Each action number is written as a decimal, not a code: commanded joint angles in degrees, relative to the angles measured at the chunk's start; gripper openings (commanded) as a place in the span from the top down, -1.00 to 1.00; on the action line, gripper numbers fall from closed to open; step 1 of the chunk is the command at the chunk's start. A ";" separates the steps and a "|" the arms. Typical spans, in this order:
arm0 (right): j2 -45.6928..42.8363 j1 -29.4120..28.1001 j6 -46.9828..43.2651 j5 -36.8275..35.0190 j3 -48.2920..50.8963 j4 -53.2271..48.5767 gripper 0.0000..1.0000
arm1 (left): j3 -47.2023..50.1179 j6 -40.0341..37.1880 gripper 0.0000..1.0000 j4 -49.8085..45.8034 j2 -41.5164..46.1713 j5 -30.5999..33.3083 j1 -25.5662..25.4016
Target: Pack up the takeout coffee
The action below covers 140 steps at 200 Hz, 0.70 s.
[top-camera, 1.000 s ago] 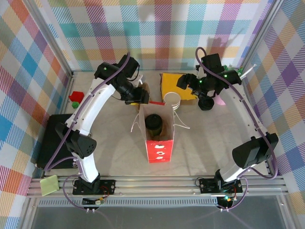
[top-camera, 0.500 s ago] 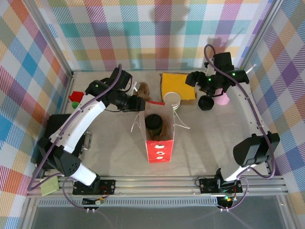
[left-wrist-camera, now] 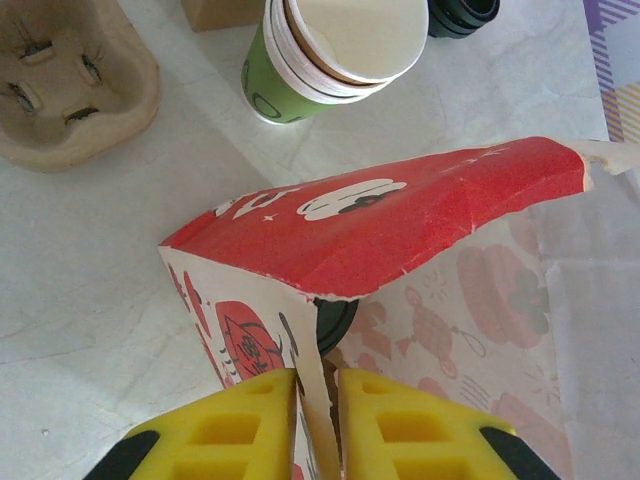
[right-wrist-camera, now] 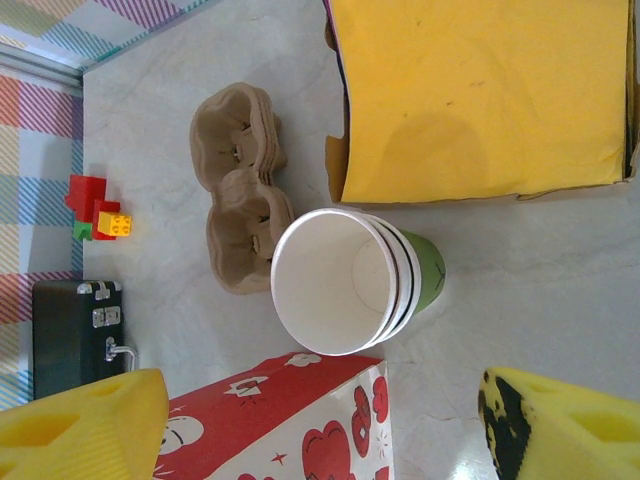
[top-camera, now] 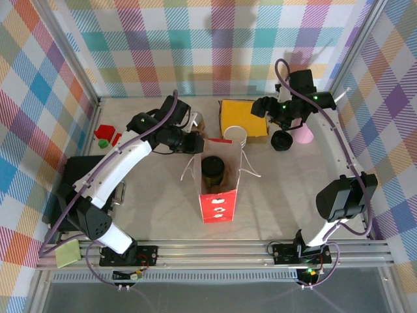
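Observation:
A red and white paper bag (top-camera: 216, 195) stands open mid-table. Inside it sits the takeout coffee (top-camera: 212, 168), dark on top; a dark sliver of it (left-wrist-camera: 337, 318) shows past the bag's torn rim. My left gripper (top-camera: 195, 144) is at the bag's back-left corner. Its yellow fingers (left-wrist-camera: 230, 425) are pinched on either side of the bag's paper wall (left-wrist-camera: 318, 400). My right gripper (top-camera: 266, 112) hangs open behind and to the right of the bag. Its fingers (right-wrist-camera: 80, 425) are wide apart with nothing between them, facing the cup stack.
A nested stack of green-banded cups (top-camera: 234, 137) stands just behind the bag. A brown pulp cup carrier (left-wrist-camera: 70, 90) lies beside it, and a yellow box (top-camera: 242, 117) behind. Black lids (top-camera: 281, 140) lie at right. A black case (top-camera: 71, 189) and red blocks (top-camera: 104, 135) sit at left.
My left gripper has moved right to the bag's rim and closed on the paper wall. The right arm has hardly moved and stays open.

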<state>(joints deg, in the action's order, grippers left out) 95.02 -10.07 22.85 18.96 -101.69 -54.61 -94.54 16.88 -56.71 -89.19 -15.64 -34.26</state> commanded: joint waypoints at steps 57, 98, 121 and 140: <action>0.25 0.44 -1.60 2.02 -1.63 0.12 -0.60 | -4.20 -1.99 0.97 -0.97 0.42 1.00 -1.83; 0.59 0.40 -1.94 2.34 -1.75 0.34 -0.58 | -4.83 -1.29 1.00 -1.42 1.90 3.57 -4.50; 0.52 0.40 -2.53 3.64 -1.46 1.02 -0.57 | -4.48 -0.25 1.00 -1.82 3.52 7.32 -6.40; 0.29 0.39 -2.68 4.30 -1.05 2.00 -0.56 | -4.18 -0.09 0.99 -2.76 4.58 10.03 -7.63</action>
<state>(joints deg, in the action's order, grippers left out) 95.11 -10.07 21.54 20.78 -101.69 -54.28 -98.19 15.84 -57.45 -88.16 -10.15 -40.23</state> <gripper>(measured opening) 0.782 0.050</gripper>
